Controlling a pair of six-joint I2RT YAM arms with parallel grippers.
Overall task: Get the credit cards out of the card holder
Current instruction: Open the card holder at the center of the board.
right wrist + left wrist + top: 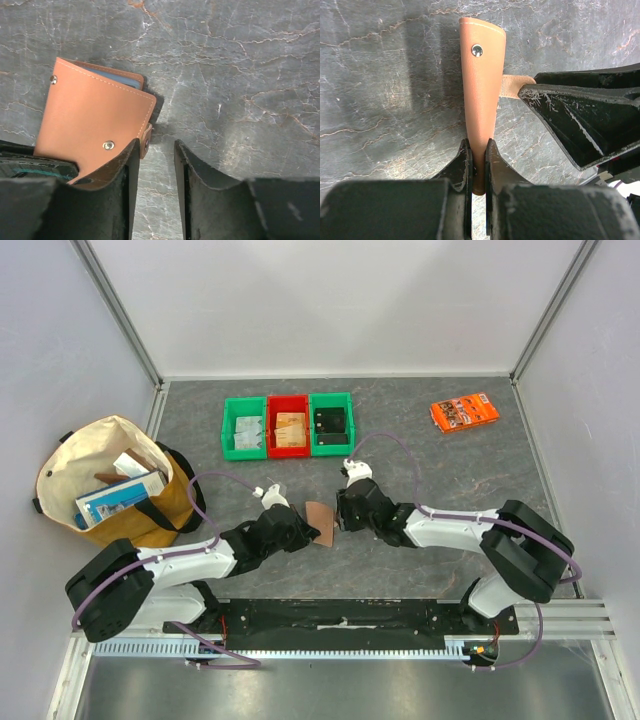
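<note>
No lettering can be read; the print on the orange packet (pixel 465 412) is too small.

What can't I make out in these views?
- The cards: right wrist view, the cover of the card holder hides all inside but a blue sliver.
- Lower edge of the card holder: left wrist view, hidden between the jaws of the left gripper.
- Contents of the bins: top view, too small.

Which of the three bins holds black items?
The right-hand green bin; the middle red bin holds tan items, the left-hand green bin pale ones.
</note>
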